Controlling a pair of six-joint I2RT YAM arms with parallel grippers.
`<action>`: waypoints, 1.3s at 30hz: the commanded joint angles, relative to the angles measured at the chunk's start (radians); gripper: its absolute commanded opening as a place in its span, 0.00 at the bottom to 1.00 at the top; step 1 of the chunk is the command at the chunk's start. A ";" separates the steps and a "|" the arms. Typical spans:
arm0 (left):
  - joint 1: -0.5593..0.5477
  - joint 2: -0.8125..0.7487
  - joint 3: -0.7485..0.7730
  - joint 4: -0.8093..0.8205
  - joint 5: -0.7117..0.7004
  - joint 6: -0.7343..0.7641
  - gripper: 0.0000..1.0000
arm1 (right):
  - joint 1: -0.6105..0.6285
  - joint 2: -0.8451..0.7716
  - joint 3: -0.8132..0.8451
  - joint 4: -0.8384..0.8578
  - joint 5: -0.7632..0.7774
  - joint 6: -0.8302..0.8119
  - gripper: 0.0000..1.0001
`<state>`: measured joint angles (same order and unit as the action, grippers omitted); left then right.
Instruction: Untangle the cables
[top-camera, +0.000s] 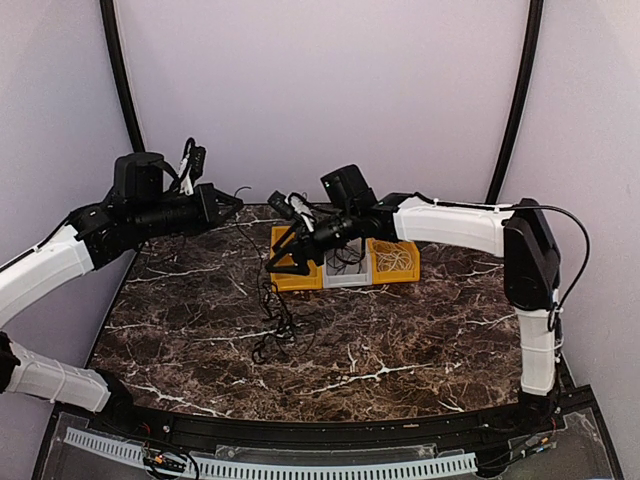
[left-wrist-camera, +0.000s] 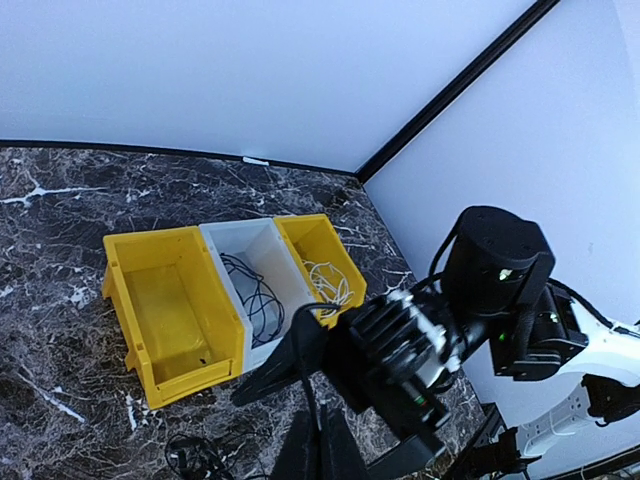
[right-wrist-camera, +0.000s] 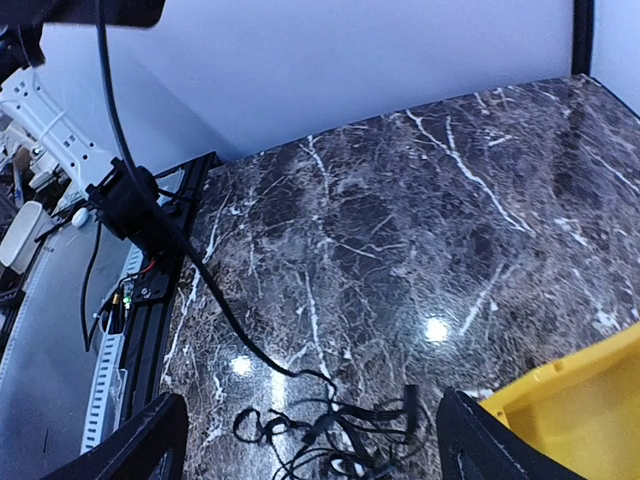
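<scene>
A black cable bundle (top-camera: 275, 325) lies on the marble table in front of the bins; it also shows in the right wrist view (right-wrist-camera: 340, 440) and the left wrist view (left-wrist-camera: 190, 458). My left gripper (top-camera: 232, 205) is raised at the left, shut on a black strand (left-wrist-camera: 305, 370) of it that hangs down to the bundle. My right gripper (top-camera: 288, 255) is wide open and empty above the bundle (right-wrist-camera: 310, 400). A second black cable (left-wrist-camera: 255, 290) lies in the white middle bin. The white cable (left-wrist-camera: 328, 282) lies in the right yellow bin.
Three bins stand side by side at the back middle: a yellow left bin (left-wrist-camera: 125, 290) with nothing in it, a white one (left-wrist-camera: 225, 240) and a yellow right one (left-wrist-camera: 350, 262). The right arm reaches over them. White walls enclose the table.
</scene>
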<state>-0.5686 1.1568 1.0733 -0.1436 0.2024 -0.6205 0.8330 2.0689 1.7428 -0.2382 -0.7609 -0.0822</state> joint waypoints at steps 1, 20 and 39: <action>-0.029 -0.030 0.062 -0.038 0.001 0.032 0.00 | 0.051 0.019 -0.023 0.183 -0.067 0.075 0.89; -0.054 0.108 0.758 -0.347 -0.231 0.176 0.00 | 0.089 0.299 -0.064 0.372 -0.157 0.295 0.15; -0.053 0.224 1.180 -0.226 -0.358 0.229 0.00 | 0.076 0.336 -0.126 0.364 -0.126 0.302 0.14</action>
<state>-0.6201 1.3701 2.2227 -0.4343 -0.1581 -0.3855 0.9154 2.3734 1.6127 0.1112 -0.8925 0.2176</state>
